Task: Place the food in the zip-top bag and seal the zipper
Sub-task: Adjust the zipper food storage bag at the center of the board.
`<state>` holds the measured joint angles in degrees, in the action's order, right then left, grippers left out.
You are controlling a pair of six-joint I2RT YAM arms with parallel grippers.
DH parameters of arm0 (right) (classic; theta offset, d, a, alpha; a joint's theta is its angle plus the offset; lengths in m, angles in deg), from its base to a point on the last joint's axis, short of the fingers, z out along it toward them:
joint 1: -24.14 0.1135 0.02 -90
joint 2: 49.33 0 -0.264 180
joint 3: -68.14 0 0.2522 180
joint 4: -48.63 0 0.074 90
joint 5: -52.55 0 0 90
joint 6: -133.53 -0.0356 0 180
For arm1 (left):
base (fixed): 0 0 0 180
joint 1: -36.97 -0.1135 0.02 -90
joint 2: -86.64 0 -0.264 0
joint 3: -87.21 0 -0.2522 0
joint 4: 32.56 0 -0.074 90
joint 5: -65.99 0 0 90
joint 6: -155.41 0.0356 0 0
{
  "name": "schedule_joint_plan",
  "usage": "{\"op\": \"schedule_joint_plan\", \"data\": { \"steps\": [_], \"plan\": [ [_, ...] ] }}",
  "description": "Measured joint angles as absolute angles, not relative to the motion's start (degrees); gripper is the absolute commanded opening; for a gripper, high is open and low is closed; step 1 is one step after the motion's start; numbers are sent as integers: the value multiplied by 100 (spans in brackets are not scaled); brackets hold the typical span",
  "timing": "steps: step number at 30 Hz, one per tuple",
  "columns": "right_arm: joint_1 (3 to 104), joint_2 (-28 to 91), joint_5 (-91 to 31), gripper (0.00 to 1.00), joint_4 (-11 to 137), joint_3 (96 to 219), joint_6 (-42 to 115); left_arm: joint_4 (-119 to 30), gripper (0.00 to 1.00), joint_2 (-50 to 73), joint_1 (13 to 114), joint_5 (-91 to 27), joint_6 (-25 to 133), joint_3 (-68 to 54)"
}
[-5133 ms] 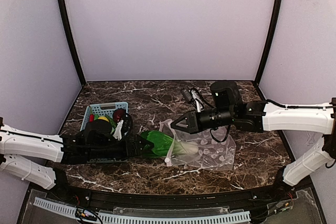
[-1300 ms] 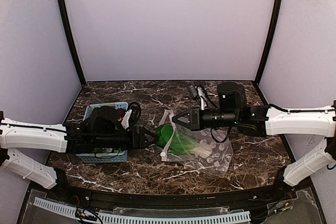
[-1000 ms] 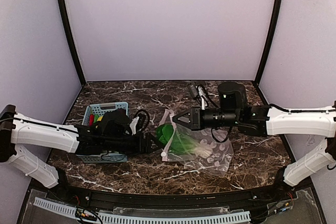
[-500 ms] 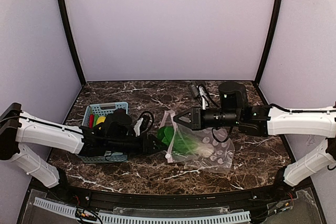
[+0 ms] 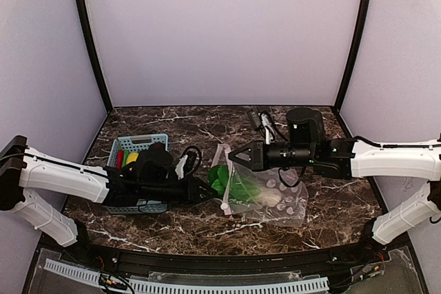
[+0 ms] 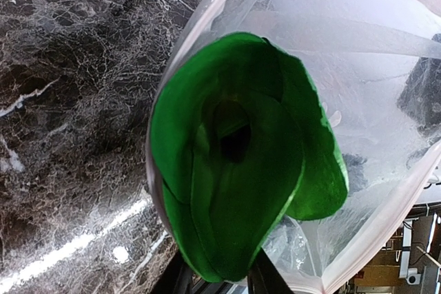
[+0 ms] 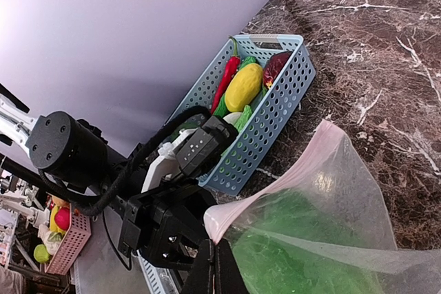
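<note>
Far left of the overhead view, you've got the light blue basket (image 5: 141, 140) on the marble table (image 5: 172, 231). The right wrist camera looks straight into it: red chilli (image 7: 226, 82), yellow oval piece (image 7: 244, 86), dark red fruit (image 7: 276, 67) at the far end and green long pieces (image 7: 242, 118) are all lying inside. Your left arm stretches low across the front of that basket and points right, which puts the left gripper (image 5: 207, 191) just left of centre, right at the bag's mouth. On its own wrist camera the two fingers (image 6: 178, 279) stand a little apart at the bottom edge, with the lower end of the green leafy bunch (image 6: 241, 156) between them. I cannot tell whether they actually pinch it or only flank it. The bunch fills the middle of that picture, sitting in the open mouth of the zip-top bag (image 5: 275, 197), with the pale zipper (image 6: 194, 31) curving round its upper left side. Moving right, the clear bag spreads flat over the centre of the table, green showing through the plastic. Your right gripper (image 5: 233, 158) comes in from the right, just above the bunch, clamped tight on the upper lip of the bag's mouth and holding it up off the table.
</note>
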<state>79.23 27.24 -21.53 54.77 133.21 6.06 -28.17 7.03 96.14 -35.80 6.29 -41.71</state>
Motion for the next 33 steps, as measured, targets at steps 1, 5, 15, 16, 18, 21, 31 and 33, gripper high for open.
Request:
{"op": "schedule_joint_plan", "data": {
  "steps": [1,5,15,16,18,21,31,33],
  "plan": [
    [7923,2724,-2163,0,5479,13321,608,-2812,39,703,9614,-3580,625,-4171],
    [7923,2724,-2194,0,5484,13321,614,-2716,60,703,9636,-3633,594,-4182],
    [7923,2726,-2216,0,5523,13323,634,-2622,83,637,9804,-3661,520,-4178],
    [7923,2726,-2218,0,5525,13323,636,-2622,79,631,9822,-3659,518,-4178],
    [7923,2726,-2229,0,5532,13325,638,-2622,66,629,9846,-3646,507,-4178],
    [7923,2726,-2231,0,5547,13327,643,-2572,52,622,9887,-3605,428,-4180],
    [7921,2726,-2238,0,5619,13332,660,-2189,16,511,9955,-3524,218,-4184],
    [7921,2726,-2253,0,5622,13332,660,-2178,8,511,9955,-3476,214,-4184]
  ]
}}
